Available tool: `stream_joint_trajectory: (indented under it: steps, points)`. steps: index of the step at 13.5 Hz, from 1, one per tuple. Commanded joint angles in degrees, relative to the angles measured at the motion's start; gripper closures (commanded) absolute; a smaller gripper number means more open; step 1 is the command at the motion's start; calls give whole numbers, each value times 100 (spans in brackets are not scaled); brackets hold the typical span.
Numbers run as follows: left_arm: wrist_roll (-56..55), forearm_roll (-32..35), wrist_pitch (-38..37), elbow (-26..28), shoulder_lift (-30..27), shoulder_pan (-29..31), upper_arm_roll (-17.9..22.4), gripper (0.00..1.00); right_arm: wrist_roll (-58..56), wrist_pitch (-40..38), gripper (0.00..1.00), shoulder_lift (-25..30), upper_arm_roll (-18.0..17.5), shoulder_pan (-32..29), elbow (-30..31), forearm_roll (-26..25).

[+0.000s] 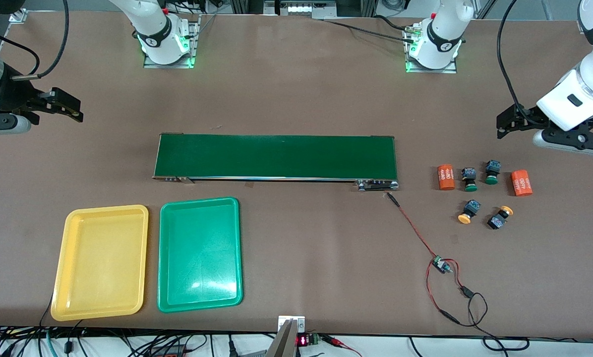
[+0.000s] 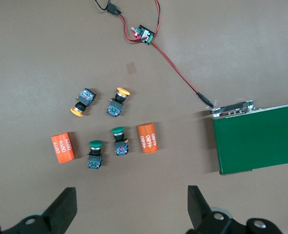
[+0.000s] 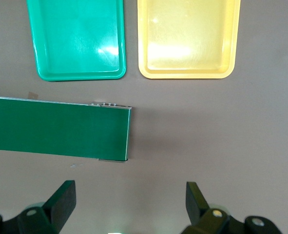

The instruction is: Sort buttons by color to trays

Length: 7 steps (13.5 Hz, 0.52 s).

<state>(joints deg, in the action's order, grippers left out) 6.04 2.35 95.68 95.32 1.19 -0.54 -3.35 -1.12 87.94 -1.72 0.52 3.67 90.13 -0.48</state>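
Observation:
Four buttons lie toward the left arm's end of the table: two green-capped (image 1: 470, 179) (image 1: 492, 172) and, nearer the front camera, two yellow-capped (image 1: 468, 211) (image 1: 500, 217). In the left wrist view the green ones (image 2: 95, 153) (image 2: 119, 140) and yellow ones (image 2: 80, 102) (image 2: 118, 102) all show. The yellow tray (image 1: 100, 262) and green tray (image 1: 200, 254) sit side by side, empty, toward the right arm's end. My left gripper (image 1: 505, 126) (image 2: 132, 204) hangs open over bare table beside the buttons. My right gripper (image 1: 71, 108) (image 3: 131, 204) hangs open over the table off the conveyor's end.
A long dark-green conveyor belt (image 1: 276, 156) lies mid-table. Two orange numbered cylinders (image 1: 445, 177) (image 1: 521, 183) flank the green buttons. A red and black cable with a small controller board (image 1: 440, 264) runs from the belt's end toward the front edge.

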Motion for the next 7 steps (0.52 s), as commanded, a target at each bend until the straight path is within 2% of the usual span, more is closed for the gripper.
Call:
stream_joint_trajectory:
  steps: [1,7]
  points:
    - [20,28,-138,-181,66,19,-17,0,24,-48,0,66,-17,-24,22,13]
    - [-6,28,-146,-181,74,10,-17,0,16,-40,0,66,-8,-42,23,13]
